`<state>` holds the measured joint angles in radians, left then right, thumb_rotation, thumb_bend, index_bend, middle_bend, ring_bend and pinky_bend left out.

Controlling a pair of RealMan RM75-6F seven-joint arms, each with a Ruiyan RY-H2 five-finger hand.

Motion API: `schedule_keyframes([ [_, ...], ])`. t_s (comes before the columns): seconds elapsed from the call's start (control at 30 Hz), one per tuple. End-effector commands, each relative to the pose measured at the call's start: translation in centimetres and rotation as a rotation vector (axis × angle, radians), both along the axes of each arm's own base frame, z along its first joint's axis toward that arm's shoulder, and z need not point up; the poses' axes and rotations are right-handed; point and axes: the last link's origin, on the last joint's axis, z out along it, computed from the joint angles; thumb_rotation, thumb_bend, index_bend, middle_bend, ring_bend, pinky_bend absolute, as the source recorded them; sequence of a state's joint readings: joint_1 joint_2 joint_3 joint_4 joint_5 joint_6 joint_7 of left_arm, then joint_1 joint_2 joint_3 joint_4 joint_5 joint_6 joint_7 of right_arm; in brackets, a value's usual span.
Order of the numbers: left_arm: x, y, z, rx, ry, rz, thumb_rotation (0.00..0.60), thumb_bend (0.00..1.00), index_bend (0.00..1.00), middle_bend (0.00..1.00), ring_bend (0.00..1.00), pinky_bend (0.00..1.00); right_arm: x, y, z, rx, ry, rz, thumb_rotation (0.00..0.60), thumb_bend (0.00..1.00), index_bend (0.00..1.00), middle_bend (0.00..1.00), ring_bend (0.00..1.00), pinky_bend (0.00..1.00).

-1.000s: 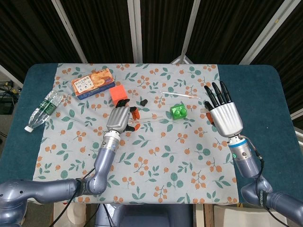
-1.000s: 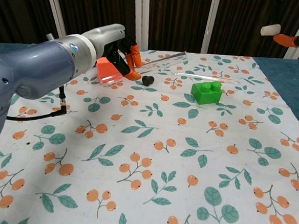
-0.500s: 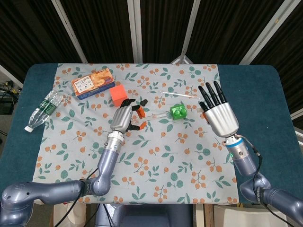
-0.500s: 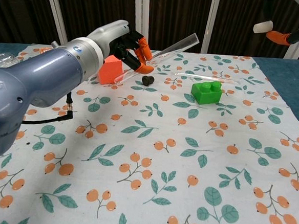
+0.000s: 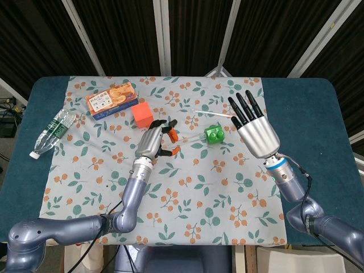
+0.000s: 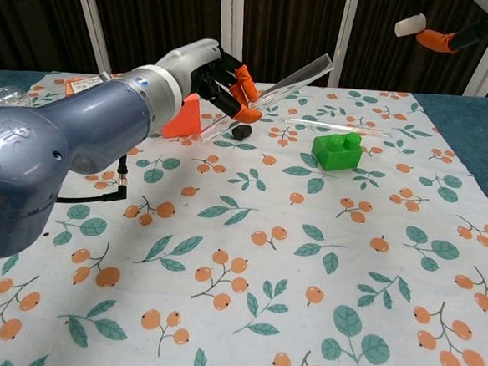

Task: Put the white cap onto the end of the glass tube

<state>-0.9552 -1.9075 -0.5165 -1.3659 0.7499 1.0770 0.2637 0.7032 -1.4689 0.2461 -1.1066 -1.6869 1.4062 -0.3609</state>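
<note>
My left hand (image 5: 153, 140) grips a clear glass tube (image 5: 190, 139) near its lower end, well above the cloth. In the chest view this left hand (image 6: 222, 79) holds the tube (image 6: 289, 79) tilted, its free end pointing up and to the right. My right hand (image 5: 255, 129) hovers right of the tube, its back to the head camera and its long fingers stretched out. The chest view shows only a part of the right hand (image 6: 459, 35) at the top right, where an orange fingertip holds the white cap (image 6: 410, 25). A gap separates the cap from the tube's end.
A green brick (image 5: 214, 134) lies below the tube's free end, with a thin second glass tube (image 5: 215, 114) flat behind it. An orange cube (image 5: 143, 114) and a small black cap (image 6: 241, 132) sit near my left hand. A snack box (image 5: 111, 99) and plastic bottle (image 5: 52, 133) lie far left.
My left hand has raised the tube and carried it right, its free end now tilted higher. My right hand has moved left with the white cap, closing on the tube's end.
</note>
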Motion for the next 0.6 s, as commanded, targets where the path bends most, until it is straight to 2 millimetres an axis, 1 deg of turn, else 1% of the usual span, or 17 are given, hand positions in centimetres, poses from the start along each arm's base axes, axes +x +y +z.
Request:
schedule_keyframes([
  [0.03,0.3,0.0,-0.1,-0.014,-0.001,0.007,0.6,0.67,0.58,0.54,0.12,0.0,0.0,0.0,-0.3,0.001,0.027,0.017,0.6,0.44,0.59,0.17,0.02,0.0],
  [0.2,0.8,0.0,-0.2,-0.04,-0.01,0.03,0.6,0.67,0.58,0.54,0.12,0.0,-0.4,0.2,-0.9,0.002,0.067,0.026,0.6,0.44,0.59,0.17,0.02,0.0],
  [0.33,1.3,-0.1,-0.1,-0.05,-0.019,0.041,0.6,0.67,0.58,0.54,0.12,0.0,-0.5,0.3,-1.2,0.0,0.065,0.028,0.6,0.44,0.59,0.17,0.02,0.0],
  [0.6,2.0,-0.4,-0.5,-0.068,-0.02,0.053,0.6,0.67,0.58,0.54,0.12,0.0,0.0,0.3,-2.1,0.002,0.051,0.026,0.6,0.44,0.59,0.17,0.02,0.0],
])
